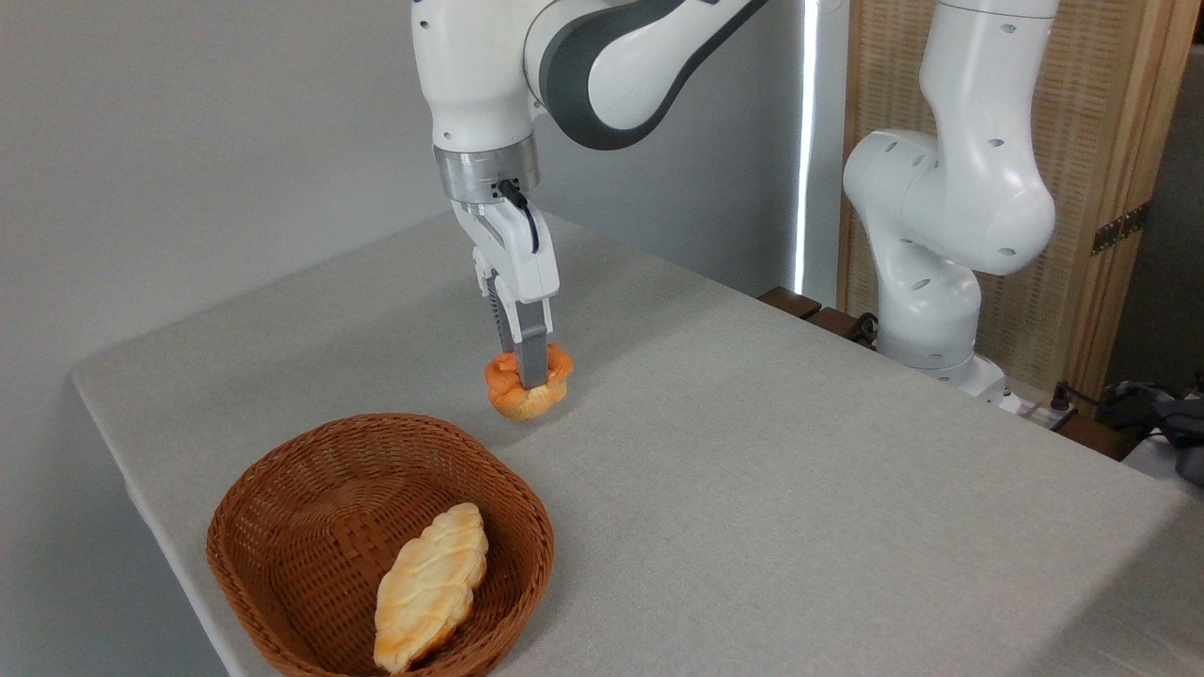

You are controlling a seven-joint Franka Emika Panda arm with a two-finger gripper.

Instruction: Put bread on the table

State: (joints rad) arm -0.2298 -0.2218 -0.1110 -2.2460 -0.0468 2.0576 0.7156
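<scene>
Fingers [530, 374] pinch the bread [529, 384] low over the table [800, 470].

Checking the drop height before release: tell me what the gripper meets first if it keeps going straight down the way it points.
The gripper points down, fingers shut on the orange bun. Straight on, the bun's base meets the grey table first; whether it already touches is unclear.

from here my gripper's [532, 374] near finger covers the middle of the bread [527, 393]; the far finger's tip is hidden. the basket [282, 527] and its pale loaf [431, 585] run off the bottom edge.
</scene>
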